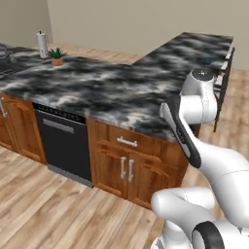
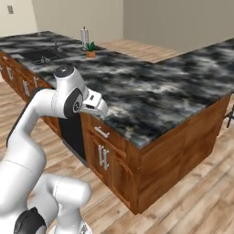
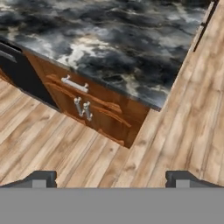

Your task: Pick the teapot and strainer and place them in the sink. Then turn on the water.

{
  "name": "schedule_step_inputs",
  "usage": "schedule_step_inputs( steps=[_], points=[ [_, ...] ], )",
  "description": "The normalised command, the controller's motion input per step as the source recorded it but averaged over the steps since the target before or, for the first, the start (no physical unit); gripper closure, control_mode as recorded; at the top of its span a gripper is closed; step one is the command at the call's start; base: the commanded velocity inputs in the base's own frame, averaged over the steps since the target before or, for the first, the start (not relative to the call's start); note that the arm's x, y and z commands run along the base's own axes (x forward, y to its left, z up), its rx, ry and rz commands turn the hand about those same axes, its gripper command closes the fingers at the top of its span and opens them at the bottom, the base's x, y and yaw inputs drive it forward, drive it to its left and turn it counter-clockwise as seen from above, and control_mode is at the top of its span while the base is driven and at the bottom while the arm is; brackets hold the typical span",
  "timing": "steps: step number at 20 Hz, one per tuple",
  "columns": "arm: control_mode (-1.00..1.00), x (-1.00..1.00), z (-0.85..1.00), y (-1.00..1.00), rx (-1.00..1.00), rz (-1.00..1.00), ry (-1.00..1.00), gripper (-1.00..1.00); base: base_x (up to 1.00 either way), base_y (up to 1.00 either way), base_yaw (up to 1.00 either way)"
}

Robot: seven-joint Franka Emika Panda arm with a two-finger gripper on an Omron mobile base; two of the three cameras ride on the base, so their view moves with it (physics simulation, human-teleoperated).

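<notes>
Marbled black counter [image 1: 102,87] runs bare past the gripper [image 3: 111,177], whose jaws stand wide apart and hold nothing, so by my reading no part of the task is done yet. Far off at the counter's end lies the sink [image 2: 39,55], dark and too small to read clearly. Teapot and strainer cannot be made out, and no running water is visible. A potted plant [image 1: 57,55] stands near the sink.
</notes>
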Motion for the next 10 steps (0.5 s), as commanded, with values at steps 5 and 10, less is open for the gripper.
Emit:
schedule_step_inputs(
  steps=[5, 10],
  points=[
    [1.00, 0.00, 0.00, 0.00, 0.00, 0.00, 0.00, -1.00, 0.07, -1.00, 0.51],
    [1.00, 0.00, 0.00, 0.00, 0.00, 0.00, 0.00, -1.00, 0.08, -1.00, 0.44]
  ],
)
